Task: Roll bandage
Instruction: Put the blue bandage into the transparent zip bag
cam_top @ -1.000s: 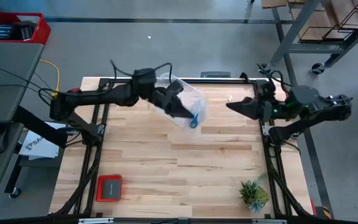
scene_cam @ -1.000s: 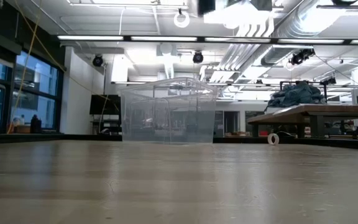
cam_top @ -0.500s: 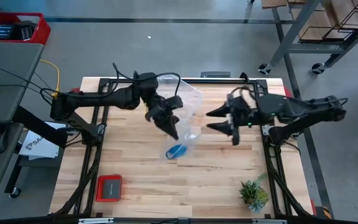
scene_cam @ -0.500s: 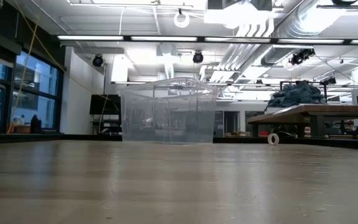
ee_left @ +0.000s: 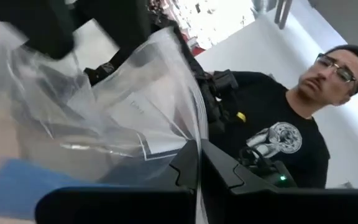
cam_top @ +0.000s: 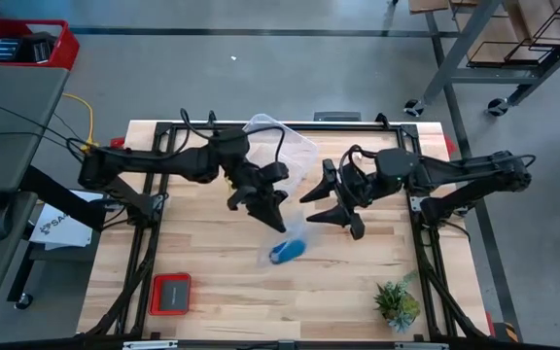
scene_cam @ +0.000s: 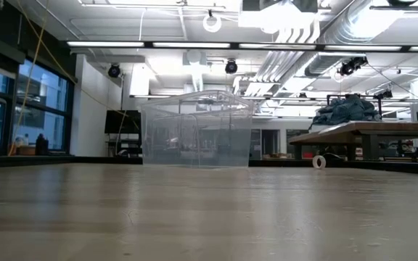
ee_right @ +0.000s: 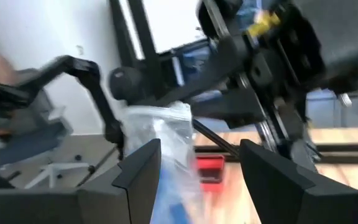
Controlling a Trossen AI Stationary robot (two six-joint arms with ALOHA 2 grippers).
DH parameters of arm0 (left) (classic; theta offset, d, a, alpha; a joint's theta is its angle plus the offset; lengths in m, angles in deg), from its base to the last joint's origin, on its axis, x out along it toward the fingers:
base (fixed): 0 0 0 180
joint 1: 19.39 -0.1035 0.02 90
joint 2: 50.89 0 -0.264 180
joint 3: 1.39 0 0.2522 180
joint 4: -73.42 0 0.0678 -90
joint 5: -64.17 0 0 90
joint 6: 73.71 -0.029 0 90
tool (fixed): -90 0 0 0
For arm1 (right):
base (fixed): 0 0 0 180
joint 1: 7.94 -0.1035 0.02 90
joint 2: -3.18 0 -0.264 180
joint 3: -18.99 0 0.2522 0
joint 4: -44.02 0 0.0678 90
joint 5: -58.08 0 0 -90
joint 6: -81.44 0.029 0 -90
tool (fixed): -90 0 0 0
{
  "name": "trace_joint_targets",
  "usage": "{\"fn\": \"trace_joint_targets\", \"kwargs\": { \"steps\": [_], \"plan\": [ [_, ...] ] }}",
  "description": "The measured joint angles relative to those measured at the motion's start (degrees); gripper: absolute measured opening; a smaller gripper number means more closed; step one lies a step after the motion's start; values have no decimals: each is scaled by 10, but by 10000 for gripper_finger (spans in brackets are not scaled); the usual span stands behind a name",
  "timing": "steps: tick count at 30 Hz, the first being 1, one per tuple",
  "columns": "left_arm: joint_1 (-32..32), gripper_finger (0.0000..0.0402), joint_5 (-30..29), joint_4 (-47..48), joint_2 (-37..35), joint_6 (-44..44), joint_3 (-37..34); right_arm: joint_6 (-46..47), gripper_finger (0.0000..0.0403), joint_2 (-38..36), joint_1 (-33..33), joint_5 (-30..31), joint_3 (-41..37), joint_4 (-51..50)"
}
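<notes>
Overhead, left gripper (cam_top: 263,207) holds bag (cam_top: 285,156); right gripper (cam_top: 331,208) fingers (cam_top: 343,220) spread beside.

Left hand (cam_top: 261,206) pinched shut over table centre, right hand (cam_top: 336,200) part open, facing it, both arms extended inward

Bright blue bandage (cam_top: 287,251), clear plastic bag (cam_top: 282,156), red case (cam_top: 171,294).

We can't read most text here. White sheet (cam_top: 54,226) on the floor off the table's left edge has dark lettering, "SA", the rest too small to read. Person's shirt print (ee_left: 277,138): no legible words.
</notes>
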Motion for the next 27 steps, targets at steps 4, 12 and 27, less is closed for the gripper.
{"fn": "trace_joint_targets", "kwargs": {
  "steps": [4,12,27],
  "plan": [
    [0,0,-11,-1,13,-4,0,2,209,-2,2,-38,0,21],
    [6,0,-12,-4,37,-3,0,4,209,-1,2,-39,0,-1],
    [-2,0,-2,-48,36,32,0,4,209,2,-3,-55,0,-14]
  ]
}}
